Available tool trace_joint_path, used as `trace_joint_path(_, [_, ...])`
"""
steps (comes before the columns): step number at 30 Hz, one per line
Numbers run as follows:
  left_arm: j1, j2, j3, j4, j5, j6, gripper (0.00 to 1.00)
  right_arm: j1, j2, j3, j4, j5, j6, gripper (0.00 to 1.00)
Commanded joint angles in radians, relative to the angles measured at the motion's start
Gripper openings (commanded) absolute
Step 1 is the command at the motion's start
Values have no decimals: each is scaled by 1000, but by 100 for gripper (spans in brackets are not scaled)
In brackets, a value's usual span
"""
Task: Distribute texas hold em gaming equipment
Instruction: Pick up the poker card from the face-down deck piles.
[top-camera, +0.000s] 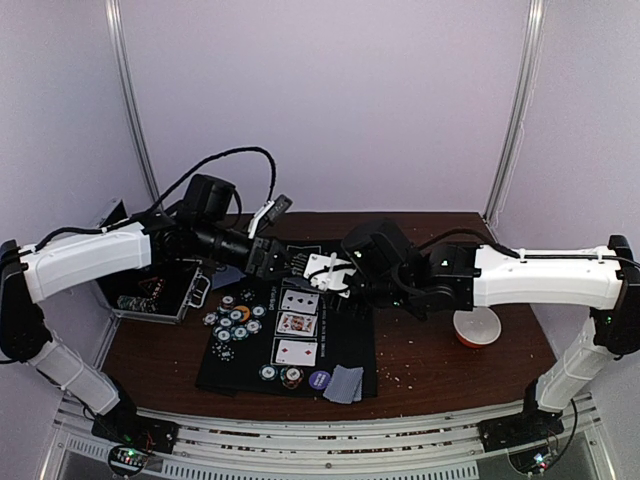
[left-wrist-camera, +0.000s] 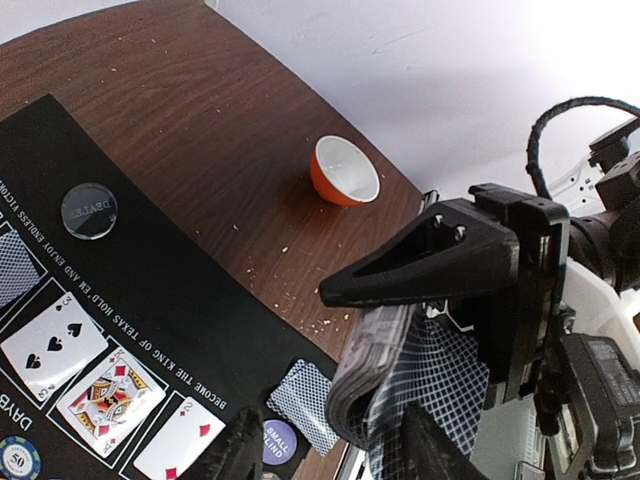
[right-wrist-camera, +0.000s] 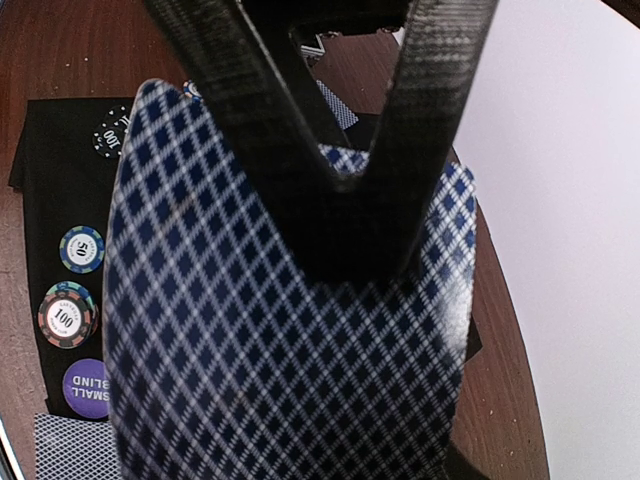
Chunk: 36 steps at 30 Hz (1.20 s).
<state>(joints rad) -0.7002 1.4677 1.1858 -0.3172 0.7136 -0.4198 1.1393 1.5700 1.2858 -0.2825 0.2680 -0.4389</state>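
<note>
Filling the right wrist view, the deck of cards (right-wrist-camera: 290, 350) is clamped in the right gripper (right-wrist-camera: 345, 215), both fingers closed on it. Just to the left of it the left gripper (left-wrist-camera: 335, 455) hovers part open, gripping nothing I can confirm. It should peel off one card only, sliding it squarely. Behind the left gripper the case (top-camera: 160, 313) seems to hold chips (top-camera: 133, 301). Off to the right gripper's right, the bowl (left-wrist-camera: 325, 185) looks empty.
</note>
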Motion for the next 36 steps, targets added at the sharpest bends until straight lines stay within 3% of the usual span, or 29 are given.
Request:
trace_joint_path(1, [8, -37, 39, 0, -18, 13, 49, 5, -4, 20, 8, 5, 3, 45])
trace_joint_path(8, [13, -49, 36, -5, -22, 14, 25, 4, -1, 21, 3, 5, 5, 45])
trace_joint_path(13, [13, -46, 31, -5, 34, 22, 15, 4, 1, 23, 4, 4, 5, 45])
trace_joint_path(18, [14, -53, 30, -3, 66, 31, 12, 5, -1, 23, 4, 5, 4, 45])
trace_joint_path(23, [12, -46, 26, -8, 73, 30, 18, 5, 1, 23, 3, 4, 3, 45])
trace_joint_path(28, [14, -47, 29, -14, 85, 32, 0, 4, -1, 24, 3, 9, 2, 45])
trace_joint_path(36, [17, -80, 60, -60, 53, 66, 0, -1, -17, 0, 7, 26, 3, 45])
